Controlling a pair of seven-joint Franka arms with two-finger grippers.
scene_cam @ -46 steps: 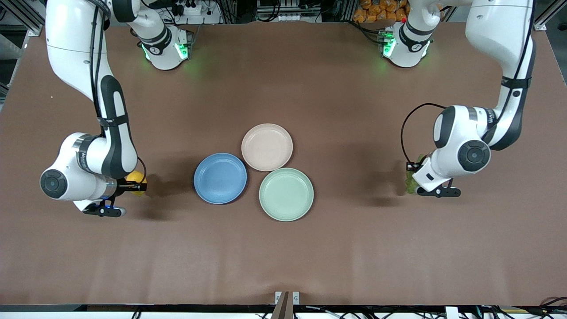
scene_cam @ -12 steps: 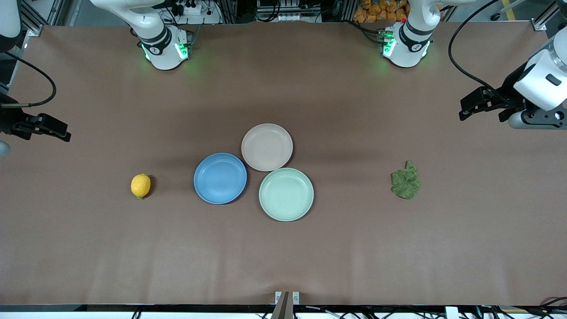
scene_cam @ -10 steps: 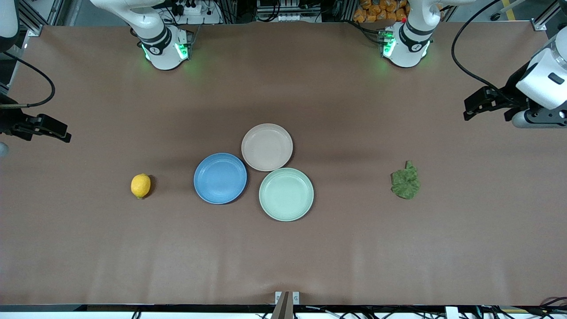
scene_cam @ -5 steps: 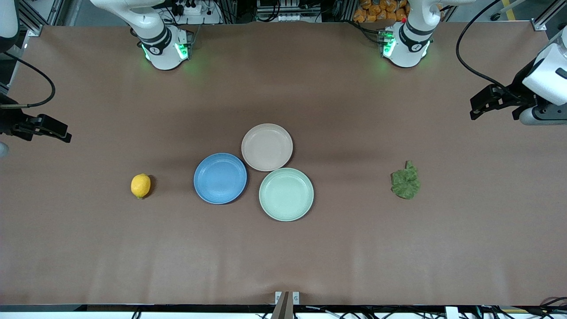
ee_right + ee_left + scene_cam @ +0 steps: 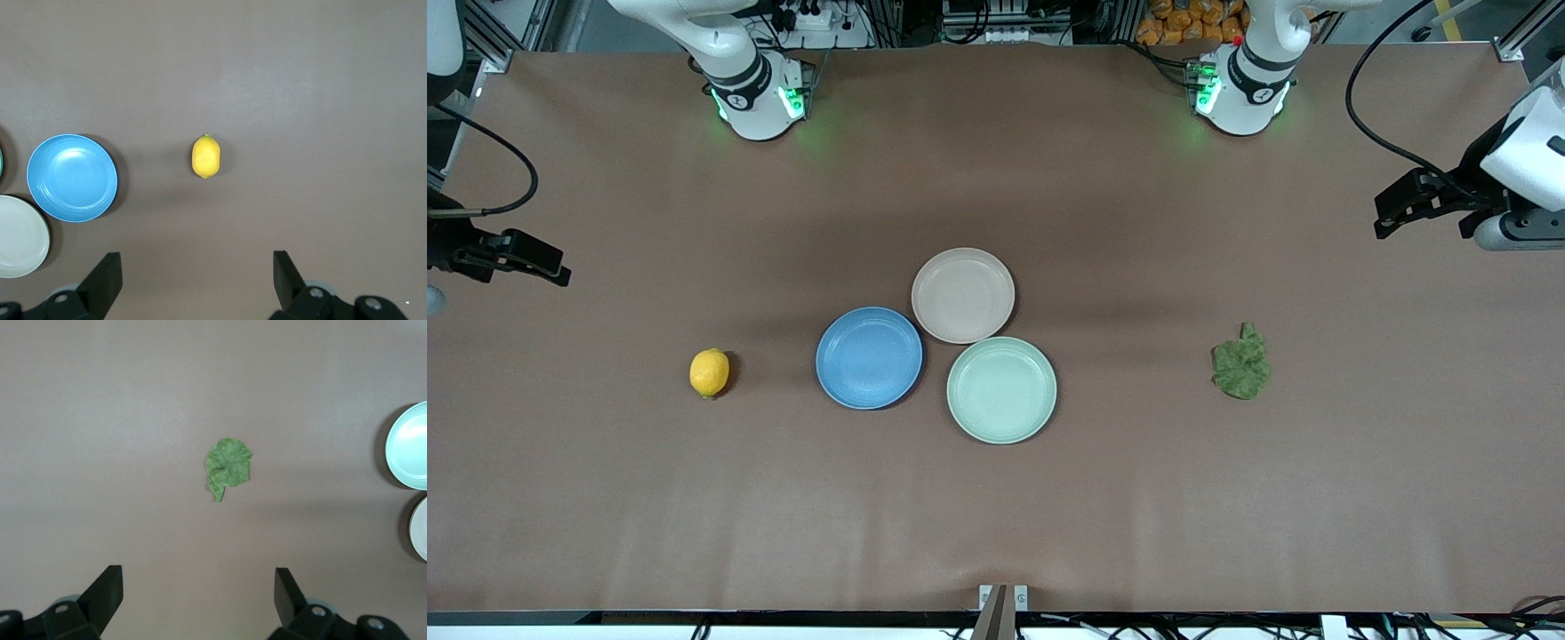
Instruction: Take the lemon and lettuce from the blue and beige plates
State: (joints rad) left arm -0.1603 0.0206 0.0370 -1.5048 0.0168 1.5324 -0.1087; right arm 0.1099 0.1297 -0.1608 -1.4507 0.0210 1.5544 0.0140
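The yellow lemon [image 5: 710, 372] lies on the bare table toward the right arm's end, beside the blue plate [image 5: 869, 357]; it also shows in the right wrist view [image 5: 206, 157]. The green lettuce [image 5: 1240, 367] lies on the table toward the left arm's end and shows in the left wrist view [image 5: 227, 464]. The beige plate [image 5: 963, 295] and the blue plate hold nothing. My right gripper [image 5: 538, 262] is open and empty, high at the table's right-arm end. My left gripper [image 5: 1400, 204] is open and empty, high at the left-arm end.
A pale mint-green plate [image 5: 1001, 389] sits beside the blue and beige plates, nearer the front camera than the beige one. The two arm bases [image 5: 756, 93] stand along the table's back edge. A small bracket [image 5: 1002, 600] sits at the front edge.
Both grippers let go of the lemon and lettuce on the table, then rose and drew back to the table's ends. In the last second the left gripper drifted slightly outward; the right held still.
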